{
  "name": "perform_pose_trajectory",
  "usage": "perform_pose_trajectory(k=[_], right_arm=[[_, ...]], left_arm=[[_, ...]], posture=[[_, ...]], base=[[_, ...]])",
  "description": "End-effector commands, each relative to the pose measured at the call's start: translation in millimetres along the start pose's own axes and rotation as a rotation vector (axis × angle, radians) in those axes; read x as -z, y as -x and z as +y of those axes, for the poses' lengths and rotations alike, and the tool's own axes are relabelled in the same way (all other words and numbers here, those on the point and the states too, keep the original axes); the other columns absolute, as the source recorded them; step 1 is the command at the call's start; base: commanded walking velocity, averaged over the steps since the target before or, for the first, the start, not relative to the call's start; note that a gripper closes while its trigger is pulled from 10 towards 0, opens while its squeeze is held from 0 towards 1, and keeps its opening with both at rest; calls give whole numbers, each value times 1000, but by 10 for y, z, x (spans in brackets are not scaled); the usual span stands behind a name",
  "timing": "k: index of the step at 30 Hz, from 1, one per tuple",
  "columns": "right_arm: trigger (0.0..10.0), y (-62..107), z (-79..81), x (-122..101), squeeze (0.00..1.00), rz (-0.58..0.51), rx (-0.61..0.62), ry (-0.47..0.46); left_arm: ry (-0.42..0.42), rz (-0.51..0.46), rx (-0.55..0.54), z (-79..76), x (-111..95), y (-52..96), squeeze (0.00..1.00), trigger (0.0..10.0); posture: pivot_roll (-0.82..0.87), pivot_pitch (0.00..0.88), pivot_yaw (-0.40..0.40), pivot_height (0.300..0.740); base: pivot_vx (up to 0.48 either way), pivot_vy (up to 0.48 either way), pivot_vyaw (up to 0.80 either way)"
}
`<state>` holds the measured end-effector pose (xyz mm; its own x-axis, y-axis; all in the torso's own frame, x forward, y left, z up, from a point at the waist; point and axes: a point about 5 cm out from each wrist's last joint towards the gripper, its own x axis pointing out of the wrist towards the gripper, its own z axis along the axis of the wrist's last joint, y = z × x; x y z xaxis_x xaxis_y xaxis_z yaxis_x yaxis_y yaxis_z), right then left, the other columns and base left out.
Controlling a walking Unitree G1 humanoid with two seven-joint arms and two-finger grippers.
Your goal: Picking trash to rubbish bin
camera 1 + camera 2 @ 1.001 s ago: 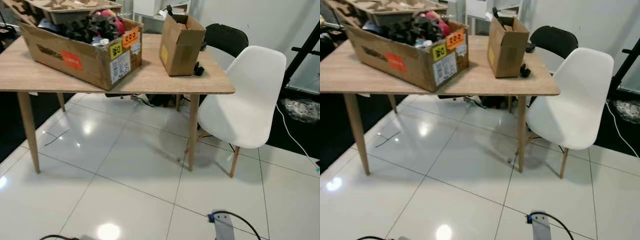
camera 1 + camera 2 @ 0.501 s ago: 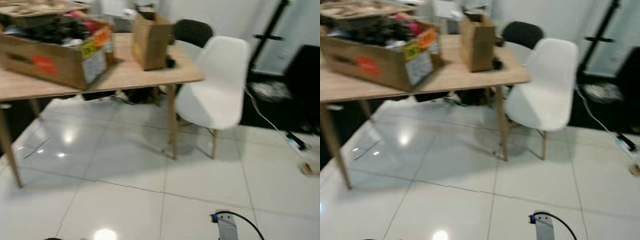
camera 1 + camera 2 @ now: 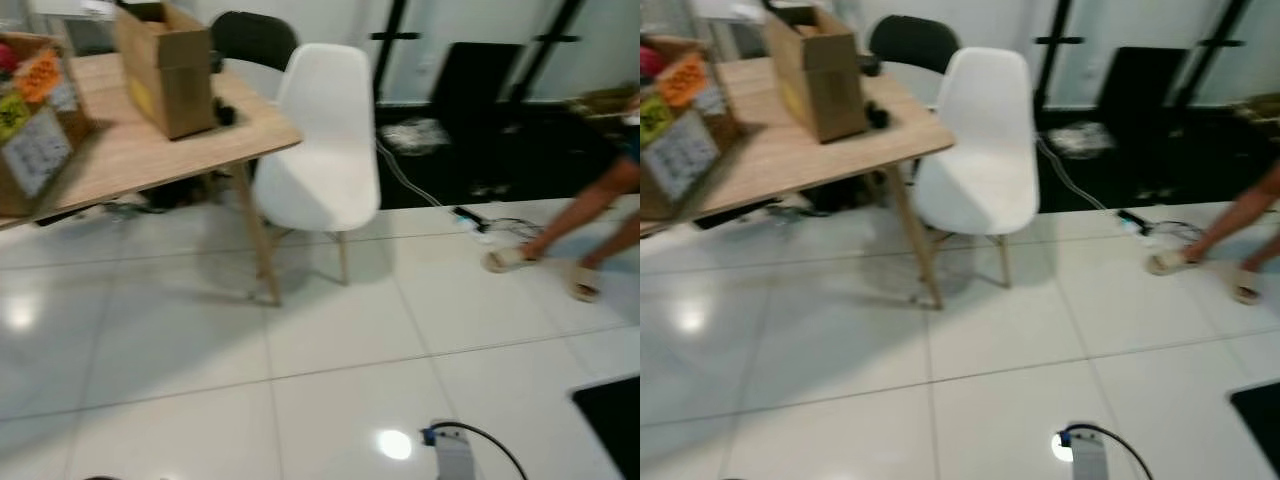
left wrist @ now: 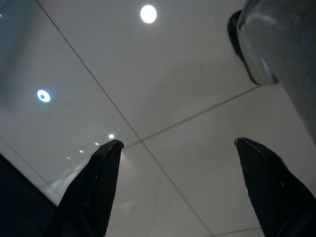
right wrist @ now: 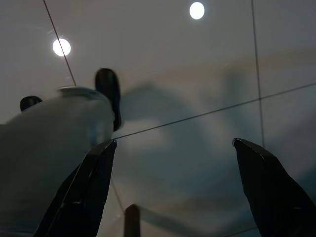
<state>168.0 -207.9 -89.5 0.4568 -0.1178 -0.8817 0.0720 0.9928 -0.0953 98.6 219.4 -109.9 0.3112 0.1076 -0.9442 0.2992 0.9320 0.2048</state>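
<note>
Both arms hang low over the glossy white tile floor. In the left wrist view my left gripper is open, with bare tile between its black fingers. In the right wrist view my right gripper is open too, nothing between its fingers, with my own grey leg and black foot beside it. A silver piece of my right arm with a black cable pokes up at the bottom of the head views. A whitish heap lies on the dark floor at the back; I cannot tell what it is.
A wooden table at the left carries a small open cardboard box and a larger box. A white chair and a black chair stand by it. A person's legs in sandals cross the floor at right, near cables.
The whole picture has swung to the right, so the table and chairs now sit further left. A person's legs have come into view at the right. The picture is blurred.
</note>
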Motion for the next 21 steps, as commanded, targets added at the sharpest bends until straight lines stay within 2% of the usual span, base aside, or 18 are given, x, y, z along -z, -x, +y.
perform_pose_trajectory(k=[1, 21], right_arm=[[10000, 4, -8, 64, 0, 25, 1, 7], [10000, 0, 31, 31, 0, 24, -13, 20]], left_arm=[[-6, -50, 52, -139, -132, -13, 0, 10000], [-2, -49, 50, -140, -123, -12, 0, 10000]], posture=[[110, 59, -47, 740], [119, 58, -47, 740]], base=[[0, 0, -800], [0, 0, -800]])
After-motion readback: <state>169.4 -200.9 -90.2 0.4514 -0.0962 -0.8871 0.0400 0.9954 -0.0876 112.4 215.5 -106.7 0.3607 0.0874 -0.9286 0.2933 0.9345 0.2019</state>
